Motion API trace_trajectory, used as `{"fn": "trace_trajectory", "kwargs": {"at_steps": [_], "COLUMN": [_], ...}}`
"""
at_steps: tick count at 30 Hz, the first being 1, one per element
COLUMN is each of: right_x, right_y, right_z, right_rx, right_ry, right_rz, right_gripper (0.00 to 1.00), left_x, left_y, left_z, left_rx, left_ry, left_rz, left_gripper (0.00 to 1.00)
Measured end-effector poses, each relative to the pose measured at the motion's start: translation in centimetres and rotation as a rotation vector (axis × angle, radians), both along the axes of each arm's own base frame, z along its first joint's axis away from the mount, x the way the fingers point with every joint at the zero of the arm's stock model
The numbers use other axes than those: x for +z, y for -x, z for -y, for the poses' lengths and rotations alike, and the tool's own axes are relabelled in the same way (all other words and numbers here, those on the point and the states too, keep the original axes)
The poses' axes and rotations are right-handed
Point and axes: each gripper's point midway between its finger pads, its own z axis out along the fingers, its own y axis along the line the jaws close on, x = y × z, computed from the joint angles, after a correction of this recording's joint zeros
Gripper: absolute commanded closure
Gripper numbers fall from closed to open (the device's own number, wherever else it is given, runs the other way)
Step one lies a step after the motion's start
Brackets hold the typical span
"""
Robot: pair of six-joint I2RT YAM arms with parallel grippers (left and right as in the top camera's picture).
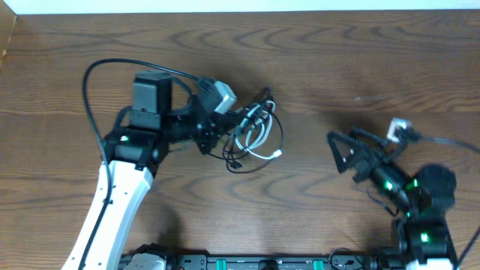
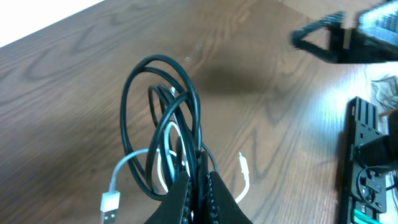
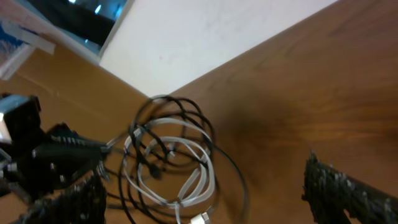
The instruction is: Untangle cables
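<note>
Black and white cords in one knot: the job reads as barely begun.

- Left arm (image 1: 112,202): white-cased, reaching in from the lower left.
- Left gripper (image 2: 200,183): jaws pinched together on several black strands at the edge of the cables (image 1: 255,135). The loops appear wholly raised off the wood.
- White cord (image 2: 134,163): threaded through the black loops, with its plug (image 2: 111,202) dangling free.
- Right gripper (image 1: 337,152): jaws spread wide, holding nothing, well apart from the bundle on its left.
- Progress: one end is secured and no cord is separated. Every strand remains to be drawn out and laid apart.
- Table (image 1: 315,60): brown wood grain, matte.
- Room: a white strip (image 1: 225,4) runs beyond the far edge. Little else can be made out.
</note>
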Motion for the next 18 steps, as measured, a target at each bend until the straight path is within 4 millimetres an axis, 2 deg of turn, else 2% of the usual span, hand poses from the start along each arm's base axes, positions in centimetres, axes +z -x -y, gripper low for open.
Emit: {"fn": "trace_trajectory", "kwargs": {"at_steps": [3, 6, 11, 18], "right_x": [-0.4, -0.6, -1.6, -1.0], "right_y": [-1.7, -2.4, -2.9, -2.9], "right_z": [-1.0, -1.8, -2.3, -2.6], "right_rx": [0.069, 0.110, 0.125, 0.118], "right_ry": [-0.020, -0.099, -0.227, -0.368], "right_rz": [-0.027, -0.085, -0.228, -0.330], "right_gripper": [0.01, 0.02, 0.05, 0.16], "left_x": [-1.1, -1.7, -1.9, -2.5], "left_y": [0.8, 1.2, 1.6, 2.2], "left_z": [1.7, 2.4, 3.0, 4.0], "left_rx": [-0.060, -0.084, -0.104, -0.142], "left_ry": [-0.007, -0.012, -0.014, -0.022], "left_rz": [-0.041, -0.064, -0.072, -0.085], "left_gripper": [0.92, 0.92, 0.92, 0.92]}}
